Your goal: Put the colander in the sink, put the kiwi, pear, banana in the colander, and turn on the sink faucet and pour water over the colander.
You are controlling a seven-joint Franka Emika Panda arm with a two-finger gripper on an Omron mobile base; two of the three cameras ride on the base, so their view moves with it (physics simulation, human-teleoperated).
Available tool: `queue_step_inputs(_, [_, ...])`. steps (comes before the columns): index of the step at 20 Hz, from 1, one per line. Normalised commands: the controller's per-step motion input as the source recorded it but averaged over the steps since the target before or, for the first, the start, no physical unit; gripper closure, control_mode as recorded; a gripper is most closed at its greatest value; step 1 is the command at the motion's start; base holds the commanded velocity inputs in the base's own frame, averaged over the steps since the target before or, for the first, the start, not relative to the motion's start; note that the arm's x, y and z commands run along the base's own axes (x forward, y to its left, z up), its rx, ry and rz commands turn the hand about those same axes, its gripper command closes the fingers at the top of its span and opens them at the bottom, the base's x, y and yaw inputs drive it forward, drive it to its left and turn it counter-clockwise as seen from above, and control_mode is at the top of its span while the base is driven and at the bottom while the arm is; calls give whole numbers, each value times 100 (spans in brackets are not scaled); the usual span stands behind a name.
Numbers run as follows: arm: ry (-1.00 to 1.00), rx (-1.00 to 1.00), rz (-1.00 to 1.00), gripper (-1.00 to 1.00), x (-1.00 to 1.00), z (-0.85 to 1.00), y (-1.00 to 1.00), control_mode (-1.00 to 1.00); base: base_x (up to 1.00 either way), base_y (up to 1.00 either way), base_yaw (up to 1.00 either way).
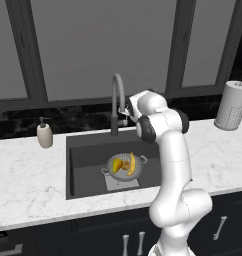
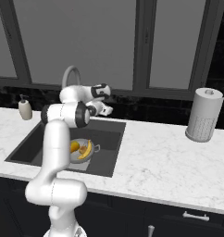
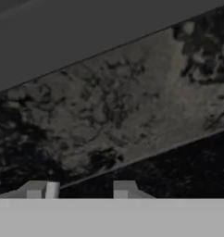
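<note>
The silver colander point(image 1: 113, 171) point(image 2: 73, 159) stands on the light plate in the dark sink point(image 1: 85, 150) point(image 2: 109, 134). In it lie the banana point(image 1: 131, 164) point(image 2: 87, 149), the pear point(image 1: 117, 165) point(image 2: 74, 146) and the small kiwi point(image 1: 126, 164) point(image 2: 81, 149). Behind the basin rises the grey gooseneck sink faucet point(image 1: 117, 85) point(image 2: 70, 74), and no water runs from it. My gripper point(image 1: 124, 115) point(image 2: 107, 110) point(image 3: 84, 190) hovers just right of the faucet's stem, by its side lever. It points at the dark backsplash. Its jaws stand a little apart, open, with the faucet's lever between them.
A white soap pump bottle point(image 1: 44, 134) point(image 2: 25, 109) stands on the marble counter left of the sink. A paper towel roll point(image 1: 232, 105) point(image 2: 204, 115) stands at the far right. Dark window frames rise behind the backsplash.
</note>
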Motion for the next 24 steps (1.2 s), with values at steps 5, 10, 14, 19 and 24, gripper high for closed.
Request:
queue_step_inputs(5, [44,0,-16,100,62,-19,-100,-100,0,0,0])
queue_step_inputs(10, [45,7,-8,100,45,-37,-100,-100,0,0,0])
queue_step_inputs(14, [36,30,2,100,3,-19,-100,-100,0,0,0])
queue_step_inputs(19, [20,41,12,100,-23,29,-100,-100,0,0,0])
queue_step_inputs(24, [1,36,9,100,-19,74,-83,-100,0,0,0])
